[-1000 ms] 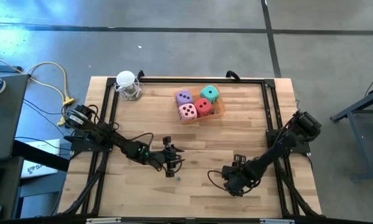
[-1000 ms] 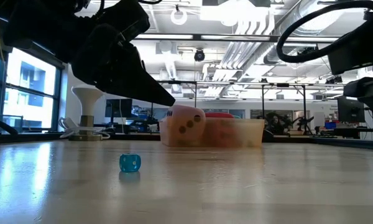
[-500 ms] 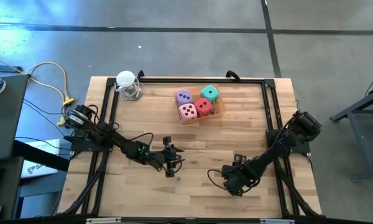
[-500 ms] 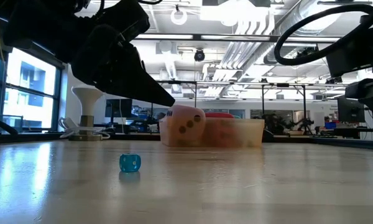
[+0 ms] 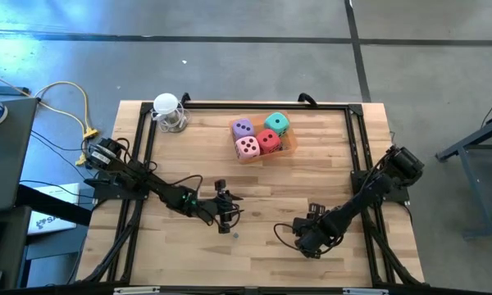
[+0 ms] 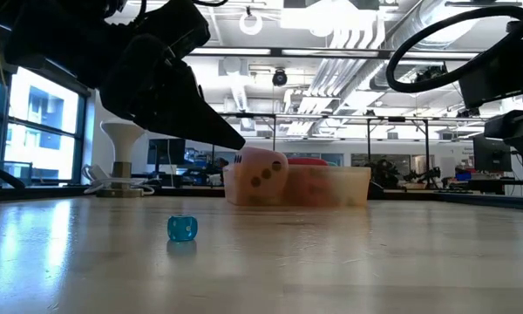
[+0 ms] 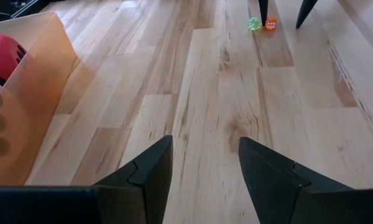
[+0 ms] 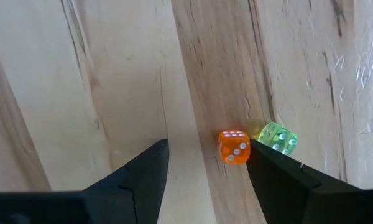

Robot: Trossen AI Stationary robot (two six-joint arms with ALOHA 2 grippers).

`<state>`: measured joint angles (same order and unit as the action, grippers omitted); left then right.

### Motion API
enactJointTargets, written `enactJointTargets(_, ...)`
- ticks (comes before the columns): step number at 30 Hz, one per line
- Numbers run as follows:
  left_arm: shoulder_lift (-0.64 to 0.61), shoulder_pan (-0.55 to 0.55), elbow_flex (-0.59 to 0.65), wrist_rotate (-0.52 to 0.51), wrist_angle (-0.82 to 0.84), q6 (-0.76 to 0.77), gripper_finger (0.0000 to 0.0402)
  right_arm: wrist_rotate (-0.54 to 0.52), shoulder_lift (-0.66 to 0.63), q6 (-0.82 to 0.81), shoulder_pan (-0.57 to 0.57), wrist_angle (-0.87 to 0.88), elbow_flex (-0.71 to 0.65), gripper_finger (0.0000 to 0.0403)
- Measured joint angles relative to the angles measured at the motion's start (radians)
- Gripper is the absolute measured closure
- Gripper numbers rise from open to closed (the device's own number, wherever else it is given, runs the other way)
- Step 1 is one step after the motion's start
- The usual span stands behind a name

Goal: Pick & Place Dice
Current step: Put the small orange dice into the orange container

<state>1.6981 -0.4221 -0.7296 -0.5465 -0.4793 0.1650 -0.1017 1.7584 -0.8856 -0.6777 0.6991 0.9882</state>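
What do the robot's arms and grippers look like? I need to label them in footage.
Both arms are black and slim, with jointed segments and thin black cables along them. The left arm shows a small green light near its wrist. The left gripper and right gripper each have two dark, matte, wedge-shaped fingers.
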Motion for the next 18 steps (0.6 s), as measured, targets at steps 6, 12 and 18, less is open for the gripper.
enactJointTargets(6,0.000,0.000,0.000,0.000,0.002,0.000,0.0225,0.004,0.000,0.022,0.000,0.000,0.000,0.0246)
enactJointTargets(12,0.000,0.000,0.000,0.000,0.002,0.000,0.0225,0.012,0.000,0.028,0.006,0.000,0.000,0.0311)
enactJointTargets(18,0.000,0.000,0.000,0.000,0.001,0.000,0.0225,0.010,0.000,0.049,0.008,-0.001,0.001,0.0367)
